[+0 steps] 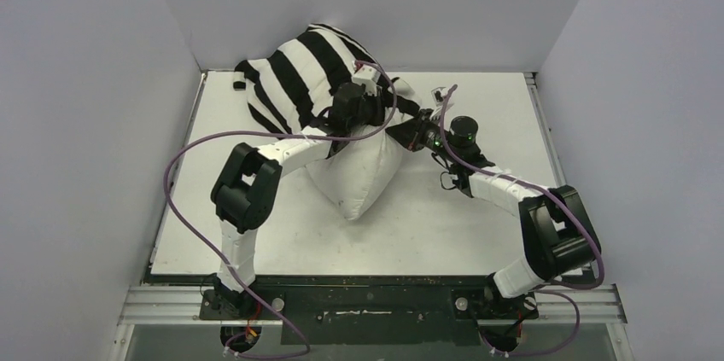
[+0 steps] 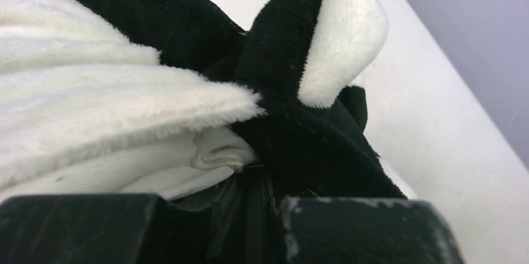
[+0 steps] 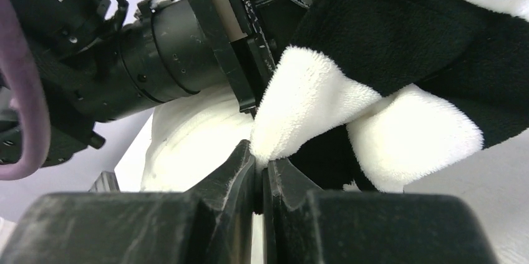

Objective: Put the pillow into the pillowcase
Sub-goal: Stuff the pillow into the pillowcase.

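From above we see the pillow (image 1: 363,180) sticking half out of the striped pillowcase (image 1: 294,71) on the tabletop (image 1: 478,229). The wrist views show us the left gripper (image 2: 252,186) and the right gripper (image 3: 261,180), each clamped narrowly on the pillowcase edge.

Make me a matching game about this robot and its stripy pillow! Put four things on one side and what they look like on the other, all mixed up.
Things:
1. pillow
2. pillowcase
3. right gripper
4. table

What they look like:
A. broad black and white stripes
B. shut, pinching fluffy fabric
C. flat and white, under everything
D. plain off-white, one corner poking out toward the arms

Pairs: 1-D, 2-A, 3-B, 4-C
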Robot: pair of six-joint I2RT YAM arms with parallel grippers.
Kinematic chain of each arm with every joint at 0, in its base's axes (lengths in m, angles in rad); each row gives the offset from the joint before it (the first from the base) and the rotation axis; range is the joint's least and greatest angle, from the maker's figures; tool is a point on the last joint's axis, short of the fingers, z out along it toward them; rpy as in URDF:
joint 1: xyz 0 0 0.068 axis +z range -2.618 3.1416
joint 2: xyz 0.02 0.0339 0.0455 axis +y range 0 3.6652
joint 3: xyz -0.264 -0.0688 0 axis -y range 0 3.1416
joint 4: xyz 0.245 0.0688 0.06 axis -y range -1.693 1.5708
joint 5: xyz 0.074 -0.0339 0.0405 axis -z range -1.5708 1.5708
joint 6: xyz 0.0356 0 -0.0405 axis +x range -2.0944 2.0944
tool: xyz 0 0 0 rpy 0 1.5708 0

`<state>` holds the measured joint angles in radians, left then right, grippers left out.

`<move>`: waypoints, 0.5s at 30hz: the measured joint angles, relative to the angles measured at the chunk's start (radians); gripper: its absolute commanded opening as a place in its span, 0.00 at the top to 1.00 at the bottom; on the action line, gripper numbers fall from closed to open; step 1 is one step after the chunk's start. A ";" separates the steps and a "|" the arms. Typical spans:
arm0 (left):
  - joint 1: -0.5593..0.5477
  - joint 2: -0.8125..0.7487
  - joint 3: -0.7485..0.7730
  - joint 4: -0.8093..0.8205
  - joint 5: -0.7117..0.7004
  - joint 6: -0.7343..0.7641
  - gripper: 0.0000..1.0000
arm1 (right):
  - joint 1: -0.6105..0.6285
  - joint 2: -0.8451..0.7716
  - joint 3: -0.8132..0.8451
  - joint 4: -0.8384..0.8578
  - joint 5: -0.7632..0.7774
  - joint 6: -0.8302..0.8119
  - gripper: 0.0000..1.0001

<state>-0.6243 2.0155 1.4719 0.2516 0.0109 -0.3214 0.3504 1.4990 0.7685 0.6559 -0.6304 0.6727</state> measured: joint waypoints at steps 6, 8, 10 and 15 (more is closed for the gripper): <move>0.037 0.064 -0.052 0.240 0.013 -0.184 0.85 | 0.017 0.097 0.063 0.021 0.052 0.044 1.00; 0.050 0.062 -0.073 0.286 0.029 -0.229 0.67 | 0.019 0.105 0.075 0.004 0.064 0.052 1.00; 0.060 0.040 -0.064 0.249 0.056 -0.245 0.51 | 0.022 0.105 0.073 0.010 0.085 0.070 1.00; 0.095 -0.140 -0.039 -0.034 0.136 -0.262 0.37 | 0.030 0.141 0.068 0.128 0.084 0.160 1.00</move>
<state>-0.5293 1.8759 1.4326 0.2176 0.1467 -0.5831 0.3801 1.6402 0.8360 0.7837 -0.5465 0.8326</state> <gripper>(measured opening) 0.584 0.065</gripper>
